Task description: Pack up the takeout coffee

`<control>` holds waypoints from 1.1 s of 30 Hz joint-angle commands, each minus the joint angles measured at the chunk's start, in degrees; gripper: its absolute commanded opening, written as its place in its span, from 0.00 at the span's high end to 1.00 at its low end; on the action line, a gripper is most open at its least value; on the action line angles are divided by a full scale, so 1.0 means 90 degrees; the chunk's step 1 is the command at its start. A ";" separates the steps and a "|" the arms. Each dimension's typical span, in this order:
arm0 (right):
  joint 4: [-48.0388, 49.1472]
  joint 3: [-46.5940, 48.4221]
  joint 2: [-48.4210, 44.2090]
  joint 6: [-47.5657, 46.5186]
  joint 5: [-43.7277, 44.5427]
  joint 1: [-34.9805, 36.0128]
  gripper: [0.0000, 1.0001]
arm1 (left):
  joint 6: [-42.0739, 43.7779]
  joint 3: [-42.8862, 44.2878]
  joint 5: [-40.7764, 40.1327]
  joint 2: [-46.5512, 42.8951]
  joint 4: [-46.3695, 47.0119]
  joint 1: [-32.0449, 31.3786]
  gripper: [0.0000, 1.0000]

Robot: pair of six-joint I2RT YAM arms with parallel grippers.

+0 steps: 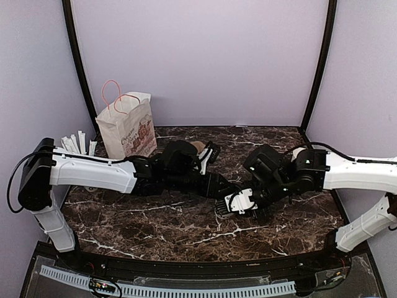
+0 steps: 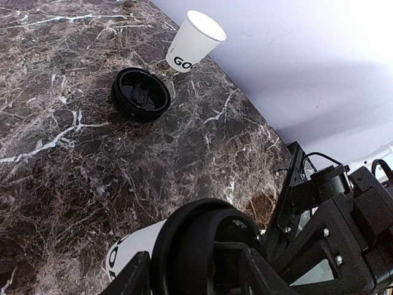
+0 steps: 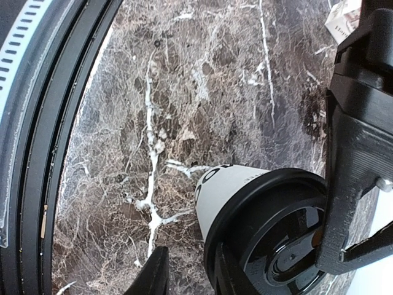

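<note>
The takeout coffee (image 2: 132, 251), a white paper cup with a black lid (image 3: 270, 227), is held up off the marble between both arms. My left gripper (image 2: 195, 273) straddles the lid, one finger (image 2: 132, 278) close on each side. One left finger (image 3: 353, 160) shows against the lid's rim in the right wrist view. My right gripper (image 3: 187, 273) is open just beside the cup, bare marble between its fingers (image 3: 153, 273). In the top view the two grippers (image 1: 226, 186) (image 1: 240, 202) meet at mid-table and hide the cup.
A paper bag (image 1: 127, 130) with pink handles stands at the back left, wrapped straws (image 1: 77, 144) beside it. Farther back are a second white cup (image 2: 193, 40) without a lid and a loose black lid (image 2: 141, 93). The table's front rail (image 3: 37, 123) lies near the right gripper.
</note>
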 commanded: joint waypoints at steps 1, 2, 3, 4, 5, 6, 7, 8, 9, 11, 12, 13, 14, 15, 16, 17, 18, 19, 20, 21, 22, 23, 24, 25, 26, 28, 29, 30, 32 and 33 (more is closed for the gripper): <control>-0.0032 0.0193 -0.0233 0.0113 -0.0403 -0.0127 0.72 | 0.0274 0.0229 -0.0004 -0.0385 -0.0196 0.0029 0.50; 0.0010 0.0163 -0.0266 0.0139 -0.0457 -0.0170 0.72 | 0.0274 0.0222 0.0011 -0.0378 -0.0212 0.0071 0.49; 0.0074 0.0114 -0.0283 0.0154 -0.0508 -0.0213 0.72 | 0.0274 0.0219 0.0052 -0.0345 -0.0236 0.0092 0.49; 0.0133 0.0077 -0.0275 0.0166 -0.0535 -0.0259 0.71 | 0.0262 0.0205 0.0074 -0.0319 -0.0246 0.0145 0.49; 0.0190 0.0030 -0.0245 0.0168 -0.0543 -0.0299 0.71 | 0.0249 0.0191 0.0129 -0.0252 -0.0249 0.0202 0.49; 0.0271 -0.0015 -0.0225 0.0168 -0.0532 -0.0332 0.71 | 0.0214 0.0156 0.0161 -0.0214 -0.0243 0.0232 0.49; 0.0358 -0.0047 -0.0207 0.0168 -0.0520 -0.0376 0.71 | 0.0195 0.0137 0.0221 -0.0138 -0.0202 0.0292 0.49; 0.0488 -0.0079 -0.0203 0.0173 -0.0510 -0.0434 0.71 | 0.0167 0.0094 0.0256 -0.0089 -0.0171 0.0320 0.49; 0.0596 -0.0116 -0.0192 0.0184 -0.0510 -0.0504 0.71 | 0.0157 0.0072 0.0316 -0.0004 -0.0111 0.0366 0.50; 0.0733 -0.0164 -0.0152 0.0204 -0.0550 -0.0627 0.71 | 0.0148 0.0049 0.0408 0.0141 -0.0060 0.0419 0.50; 0.0776 -0.0178 -0.0121 0.0211 -0.0621 -0.0679 0.71 | 0.0152 0.0062 0.0447 0.0242 -0.0051 0.0437 0.51; 0.0811 -0.0202 -0.0091 0.0228 -0.0668 -0.0713 0.71 | 0.0160 0.0066 0.0532 0.0291 -0.0027 0.0454 0.52; 0.0850 -0.0222 -0.0066 0.0249 -0.0709 -0.0743 0.71 | 0.0184 0.0074 0.0568 0.0382 -0.0015 0.0465 0.52; 0.0872 -0.0236 -0.0024 0.0262 -0.0735 -0.0750 0.71 | 0.0195 0.0077 0.0645 0.0420 0.0002 0.0470 0.53; 0.0883 -0.0236 0.0006 0.0270 -0.0750 -0.0760 0.71 | 0.0208 0.0084 0.0718 0.0485 0.0009 0.0478 0.53; 0.0876 -0.0194 0.0038 0.0287 -0.0779 -0.0778 0.71 | 0.0212 0.0088 0.0749 0.0506 0.0030 0.0491 0.54; 0.0837 -0.0123 0.0105 0.0335 -0.0823 -0.0791 0.71 | 0.0193 0.0088 0.0805 0.0521 0.0038 0.0498 0.54; 0.0735 -0.0011 0.0156 0.0358 -0.0909 -0.0805 0.70 | 0.0175 0.0101 0.0836 0.0519 0.0044 0.0503 0.54; 0.0556 0.0112 0.0218 0.0383 -0.0987 -0.0805 0.70 | 0.0135 0.0110 0.0898 0.0488 0.0045 0.0504 0.54; 0.0412 0.0230 0.0261 0.0412 -0.1047 -0.0810 0.70 | 0.0116 0.0099 0.0916 0.0458 0.0046 0.0505 0.54; 0.0291 0.0313 0.0289 0.0429 -0.1097 -0.0829 0.70 | 0.0093 0.0075 0.0908 0.0375 0.0051 0.0505 0.54; 0.0198 0.0387 0.0288 0.0426 -0.1129 -0.0862 0.70 | 0.0124 0.0007 0.0887 0.0314 0.0042 0.0502 0.54; 0.0131 0.0415 0.0277 0.0415 -0.1156 -0.0904 0.69 | 0.0160 -0.0040 0.0789 0.0165 -0.0004 0.0504 0.53; 0.0095 0.0420 0.0243 0.0404 -0.1170 -0.0957 0.67 | 0.0280 -0.0141 0.0725 0.0087 -0.0047 0.0504 0.52; 0.0056 0.0402 0.0191 0.0389 -0.1219 -0.1029 0.65 | 0.0336 -0.0197 0.0533 -0.0077 -0.0151 0.0505 0.50; 0.0005 0.0312 0.0121 0.0396 -0.1473 -0.1233 0.60 | 0.0425 -0.0454 0.0345 -0.0363 -0.0193 0.0500 0.46; -0.0036 0.0228 0.0079 0.0409 -0.1621 -0.1334 0.57 | 0.0368 -0.0711 0.0323 -0.0568 -0.0186 0.0497 0.44; -0.0088 0.0152 0.0051 0.0427 -0.1772 -0.1421 0.51 | 0.0311 -0.0848 0.0306 -0.0680 -0.0139 0.0496 0.41; -0.0287 -0.0051 0.0001 0.0422 -0.1947 -0.1493 0.40 | 0.0171 -0.1458 0.0351 -0.0988 -0.0044 0.0482 0.38; -0.0394 -0.0174 -0.0031 0.0394 -0.1982 -0.1494 0.36 | 0.0146 -0.1568 0.0391 -0.1173 -0.0048 0.0474 0.37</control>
